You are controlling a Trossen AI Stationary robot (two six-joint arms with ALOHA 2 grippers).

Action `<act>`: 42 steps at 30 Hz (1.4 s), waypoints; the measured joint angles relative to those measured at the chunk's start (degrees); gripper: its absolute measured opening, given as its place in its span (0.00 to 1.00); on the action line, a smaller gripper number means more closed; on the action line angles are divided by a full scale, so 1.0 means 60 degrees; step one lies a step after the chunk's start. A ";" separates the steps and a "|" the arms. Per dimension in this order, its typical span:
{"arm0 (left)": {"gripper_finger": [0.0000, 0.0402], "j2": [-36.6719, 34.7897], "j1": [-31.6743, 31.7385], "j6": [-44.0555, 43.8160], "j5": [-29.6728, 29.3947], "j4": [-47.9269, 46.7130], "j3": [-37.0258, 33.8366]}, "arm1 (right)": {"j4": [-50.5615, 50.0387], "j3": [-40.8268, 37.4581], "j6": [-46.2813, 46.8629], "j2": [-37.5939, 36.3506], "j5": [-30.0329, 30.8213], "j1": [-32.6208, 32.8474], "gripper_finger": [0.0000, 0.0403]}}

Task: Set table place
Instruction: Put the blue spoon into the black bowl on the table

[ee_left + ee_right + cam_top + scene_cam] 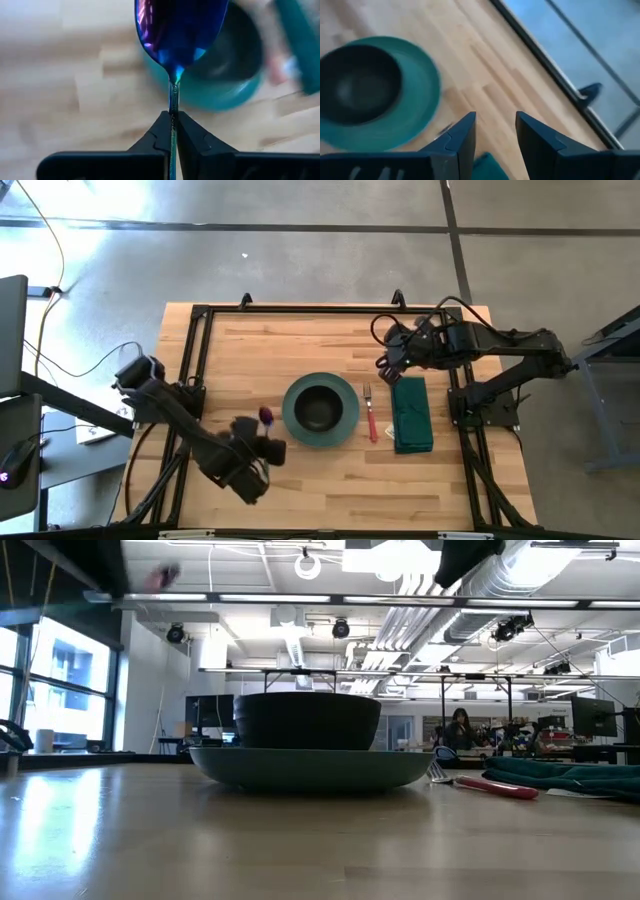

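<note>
A dark bowl (pixel 320 408) stands on a teal plate (pixel 346 423) in the middle of the light-wood table (pixel 300 490). A fork with a red handle (pixel 371 420) lies right of the plate, and a folded green cloth (pixel 411 413) lies right of the fork. My left gripper (pixel 262 432) is just left of the plate, above the table, shut on a spoon with an iridescent blue-purple bowl (pixel 175 30). My right gripper (pixel 385 365) is open and empty above the table, beyond the cloth's far end. My left gripper pinches the spoon's thin handle (pixel 173 107) between its two fingers, just behind the spoon's bowl. The handle runs along the fingers and the spoon's bowl sticks out past the fingertips, toward the plate. The spoon is lifted clear of the table.
A black rail frame (pixel 190 370) runs around the tabletop. Bare wood lies left of the plate (pixel 230 360) and along the near edge. In the low view the room beyond shows desks, screens and a person (pixel 462 728) far off.
</note>
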 joint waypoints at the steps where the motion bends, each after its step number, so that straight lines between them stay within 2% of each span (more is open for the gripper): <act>1: 0.00 -0.0125 0.0002 0.0121 -0.0440 -0.0551 0.0353 | 0.0136 -0.0004 -0.0077 0.0003 -0.0150 0.0000 0.32; 5: 0.00 -0.0362 0.0447 0.1246 -0.1775 -0.2421 0.1731 | 0.1263 -0.0004 -0.0758 0.0000 -0.1165 0.0104 0.32; 8: 0.00 -0.0585 0.1100 0.3255 -0.2732 -0.2311 0.2343 | 0.2655 -0.0004 -0.1545 0.0025 -0.1935 0.0289 0.32; 12: 0.00 -0.0639 0.2131 0.5686 -0.3264 -0.2253 0.3238 | 0.4375 -0.0365 -0.2248 0.0095 -0.2455 0.0569 0.32; 16: 0.00 -0.0638 0.2951 0.8208 -0.3551 -0.1551 0.4051 | 0.6289 -0.1404 -0.2297 0.0091 -0.2865 0.0655 0.32; 20: 0.00 -0.0630 0.3492 1.0569 -0.3576 -0.0267 0.4551 | 0.9409 -0.2925 -0.1905 0.0137 -0.3661 0.0566 0.32; 24: 0.00 -0.0630 0.3846 1.2301 -0.3407 0.0987 0.4668 | 1.2098 -0.4046 -0.1961 0.0164 -0.3742 0.0383 0.32; 28: 0.00 -0.0626 0.4070 1.3051 -0.2986 0.1542 0.4668 | 1.2907 -0.4311 -0.2109 0.0150 -0.3745 0.0209 0.32; 34: 0.00 -0.0626 0.4110 1.3271 -0.2843 0.1791 0.4668 | 1.3515 -0.4324 -0.2188 0.0559 -0.3854 -0.0122 0.35; 39: 0.00 -0.0623 0.4110 1.3346 -0.2842 0.1897 0.4668 | 1.5230 -0.4261 -0.2086 0.1285 -0.5273 -0.0324 0.38; 42: 0.00 -0.0595 0.4110 1.3344 -0.2848 0.1919 0.4668 | 1.5219 -0.3860 -0.2157 0.1721 -0.5571 -0.0321 0.38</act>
